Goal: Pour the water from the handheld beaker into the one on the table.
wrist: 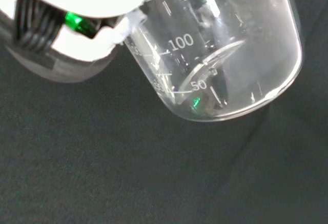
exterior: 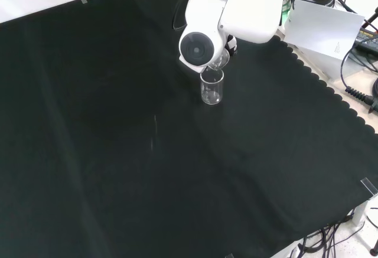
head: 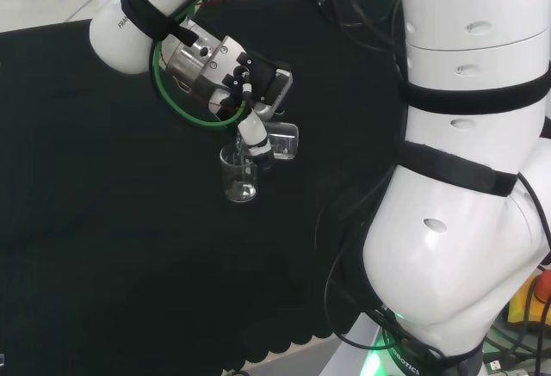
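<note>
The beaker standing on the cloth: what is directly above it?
Above the standing beaker the hand holds a second beaker, tilted, its lip over the standing one's mouth. In the front view the arm's white link covers most of the hand and held beaker.

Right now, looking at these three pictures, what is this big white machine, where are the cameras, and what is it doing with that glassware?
It is one white robot arm at a bench under black cloth. One camera looks over the arm from behind, one faces it from the front, and one sits at the wrist. Its robot hand has fingers and a thumb like a person's. The fingers are curled round a clear held beaker, tipped on its side; the wrist view shows it close, with marked lines on its wall. Just beneath its lip a second beaker stands upright on the cloth. I cannot tell whether water is flowing.
</note>
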Tool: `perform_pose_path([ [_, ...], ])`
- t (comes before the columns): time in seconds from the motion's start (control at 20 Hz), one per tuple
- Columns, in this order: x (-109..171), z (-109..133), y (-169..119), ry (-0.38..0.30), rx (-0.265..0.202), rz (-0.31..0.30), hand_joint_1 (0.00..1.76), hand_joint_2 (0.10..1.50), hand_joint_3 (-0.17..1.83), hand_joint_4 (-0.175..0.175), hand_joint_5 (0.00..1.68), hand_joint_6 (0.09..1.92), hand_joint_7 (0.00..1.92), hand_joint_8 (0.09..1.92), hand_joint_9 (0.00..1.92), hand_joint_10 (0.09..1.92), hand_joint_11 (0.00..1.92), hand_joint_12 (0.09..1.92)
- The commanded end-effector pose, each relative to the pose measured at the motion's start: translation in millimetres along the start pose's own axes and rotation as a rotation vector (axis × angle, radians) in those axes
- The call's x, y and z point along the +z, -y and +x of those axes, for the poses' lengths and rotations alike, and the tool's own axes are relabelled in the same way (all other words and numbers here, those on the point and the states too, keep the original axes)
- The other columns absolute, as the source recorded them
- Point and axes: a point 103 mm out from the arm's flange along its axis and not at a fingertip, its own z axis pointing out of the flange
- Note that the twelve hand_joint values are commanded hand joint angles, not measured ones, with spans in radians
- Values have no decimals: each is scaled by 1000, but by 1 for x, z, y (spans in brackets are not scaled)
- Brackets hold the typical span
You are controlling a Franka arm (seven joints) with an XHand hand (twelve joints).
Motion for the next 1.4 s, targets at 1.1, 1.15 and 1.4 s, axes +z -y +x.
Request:
perform_pose_path([
  [1.1,-6,4,-2,65,28,91,1117,574,1019,50,1102,1166,1507,875,1582,618,1348,809],
  [1.15,-7,4,-2,67,29,93,1116,574,1019,50,1101,1166,1507,875,1582,618,1348,809],
  [1.4,-8,5,-3,83,43,115,1116,575,1017,53,1101,1165,1506,876,1579,620,1350,809],
])
